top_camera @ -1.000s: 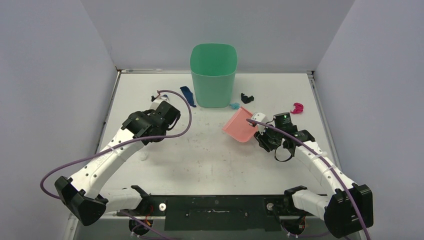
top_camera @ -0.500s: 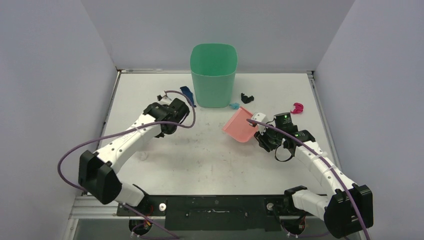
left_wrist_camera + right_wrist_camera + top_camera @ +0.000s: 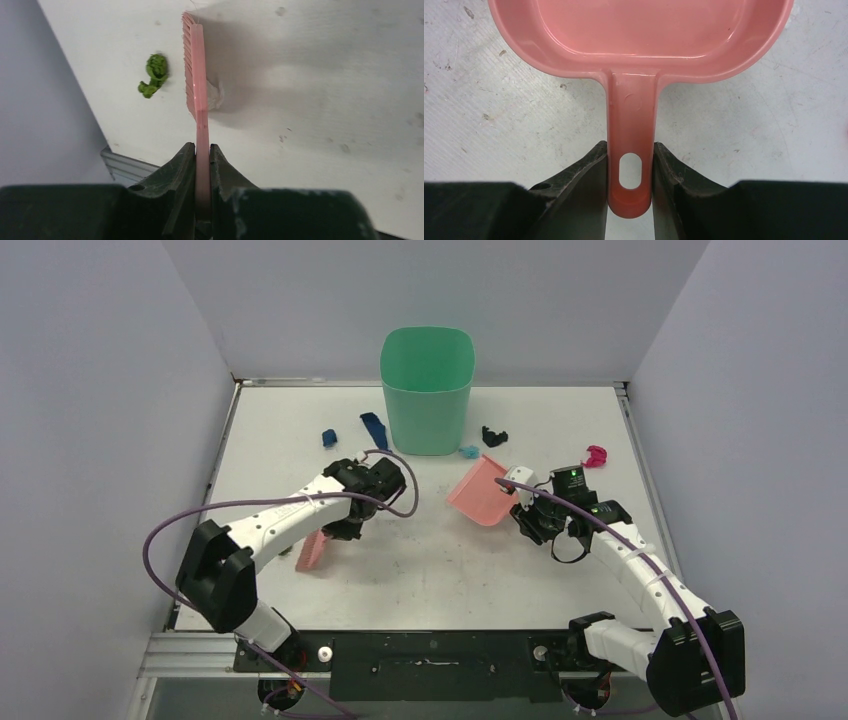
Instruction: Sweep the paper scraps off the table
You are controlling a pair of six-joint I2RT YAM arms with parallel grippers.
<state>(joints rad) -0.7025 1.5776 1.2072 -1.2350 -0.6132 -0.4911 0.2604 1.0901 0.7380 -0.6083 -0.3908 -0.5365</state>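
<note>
My left gripper is shut on the handle of the pink hand brush, whose bristles face left above the table. A white scrap lies against the brush's right side and a green scrap sits to its left. My right gripper is shut on the handle of the pink dustpan, which is tilted at centre right. Dark blue scraps, a light blue one, a black one and a magenta one lie at the back.
A tall green bin stands at the back centre, with scraps on both sides of it. Grey walls close in the left, right and back. The left metal rail runs close to the brush.
My left arm has swung from the back left toward the middle and nearer, and the brush now shows below it. A small dark blue scrap is uncovered at the back left. The right arm stayed put.
</note>
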